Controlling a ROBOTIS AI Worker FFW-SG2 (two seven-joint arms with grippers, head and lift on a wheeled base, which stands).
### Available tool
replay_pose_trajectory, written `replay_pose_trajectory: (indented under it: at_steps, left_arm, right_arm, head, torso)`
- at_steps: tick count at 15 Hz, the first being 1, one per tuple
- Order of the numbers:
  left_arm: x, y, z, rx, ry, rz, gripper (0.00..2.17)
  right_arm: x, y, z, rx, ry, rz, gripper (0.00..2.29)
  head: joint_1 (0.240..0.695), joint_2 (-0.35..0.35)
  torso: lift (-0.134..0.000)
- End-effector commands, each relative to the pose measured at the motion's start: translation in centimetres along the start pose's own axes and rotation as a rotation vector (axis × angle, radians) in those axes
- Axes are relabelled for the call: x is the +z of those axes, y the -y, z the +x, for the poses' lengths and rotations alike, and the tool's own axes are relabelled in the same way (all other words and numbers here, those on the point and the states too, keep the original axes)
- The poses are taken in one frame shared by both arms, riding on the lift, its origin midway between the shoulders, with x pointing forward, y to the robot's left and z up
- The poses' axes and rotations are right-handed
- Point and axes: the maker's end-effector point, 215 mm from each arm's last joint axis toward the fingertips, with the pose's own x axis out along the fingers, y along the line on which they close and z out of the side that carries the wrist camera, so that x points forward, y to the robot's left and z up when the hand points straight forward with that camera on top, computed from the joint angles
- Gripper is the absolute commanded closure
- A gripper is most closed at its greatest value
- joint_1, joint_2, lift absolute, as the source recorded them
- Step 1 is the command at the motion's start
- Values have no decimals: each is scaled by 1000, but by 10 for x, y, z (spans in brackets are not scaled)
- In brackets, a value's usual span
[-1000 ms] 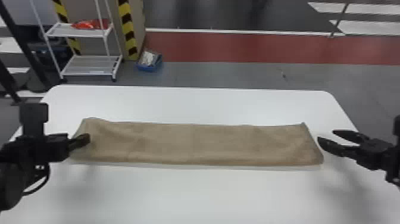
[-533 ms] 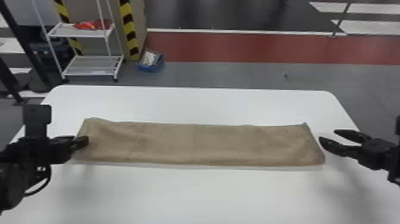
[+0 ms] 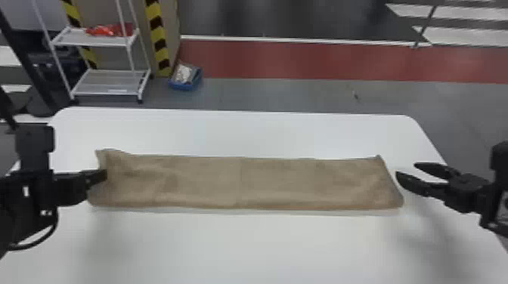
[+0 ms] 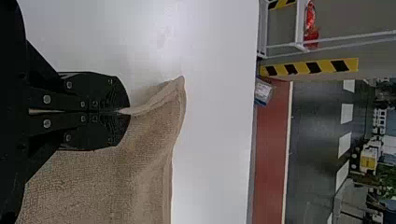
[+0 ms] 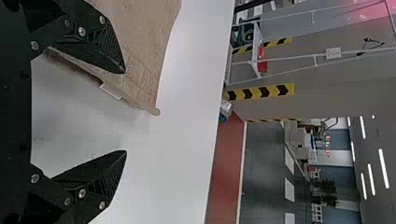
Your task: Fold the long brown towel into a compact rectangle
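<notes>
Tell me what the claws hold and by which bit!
The left claw pinches the towel by the edge at its left end. The right claw holds nothing.

On my feed the towel (image 3: 245, 183) is plain brown, the table (image 3: 245, 249) white, the left gripper (image 3: 105, 176) and right gripper (image 3: 406, 169) black. I see a white rack (image 3: 90, 44), red bundle (image 3: 109, 30), blue bin (image 3: 184, 86), yellow-and-black striped tape (image 3: 155, 22), and a red band (image 3: 302, 60) across grey floor (image 3: 283, 94).

beyond the white bench (image 3: 242, 245), a white rack (image 3: 109, 81) is standing beside black-and-yellow striping (image 3: 155, 24), while a red band (image 3: 302, 60) is running across the grey floor (image 3: 287, 94).
</notes>
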Motion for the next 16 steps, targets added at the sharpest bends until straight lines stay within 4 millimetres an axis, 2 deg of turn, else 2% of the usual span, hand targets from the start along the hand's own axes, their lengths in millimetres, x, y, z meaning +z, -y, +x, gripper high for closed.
replay_pose_trajectory:
  at_steps: [1, 2, 5, 6, 7, 8, 9, 12, 15, 16]
  left_arm:
    - [10, 16, -11, -51, -1, -40, 2135]
    - [9, 29, -17, -95, -33, -72, 2135]
    - [12, 95, -43, -315, -163, -194, 2135]
    - [18, 119, -53, -380, -194, -201, 2135]
    - [28, 134, -58, -416, -183, -201, 2135]
    - [44, 153, -62, -440, -159, -182, 2138]
    - [55, 166, -63, -453, -141, -173, 2135]
    - [75, 206, -63, -494, -115, -164, 2135]
    - [76, 236, -64, -529, -115, -172, 2135]
    - [78, 245, -65, -544, -110, -180, 2135]
  right_arm:
    - [2, -8, 4, 13, 5, -4, 319]
    - [10, -18, 10, 24, 26, -7, 319]
    - [32, -56, 25, 66, 87, -13, 319]
    - [38, -72, 29, 88, 89, -21, 309]
    - [49, -94, 36, 121, 99, -36, 265]
    - [58, -113, 43, 146, 113, -25, 113]
    - [62, -130, 50, 170, 123, -26, 46]
    - [56, -180, 75, 228, 114, -51, 49]
    - [58, -235, 102, 278, 134, -89, 275]
    - [59, -254, 111, 304, 139, -81, 434]
  head:
    - [695, -64]
    - [695, -66]
    - [695, -76]
    - [695, -80]
    - [695, -84]
    - [695, -88]
    - [695, -90]
    - [695, -79]
    - [695, -61]
    - [695, -53]
  torso:
    - [-124]
    - [-124]
    - [-124]
    - [-124]
    - [-124]
    - [-124]
    - [-124]
    - [-124]
    - [-124]
    - [-124]
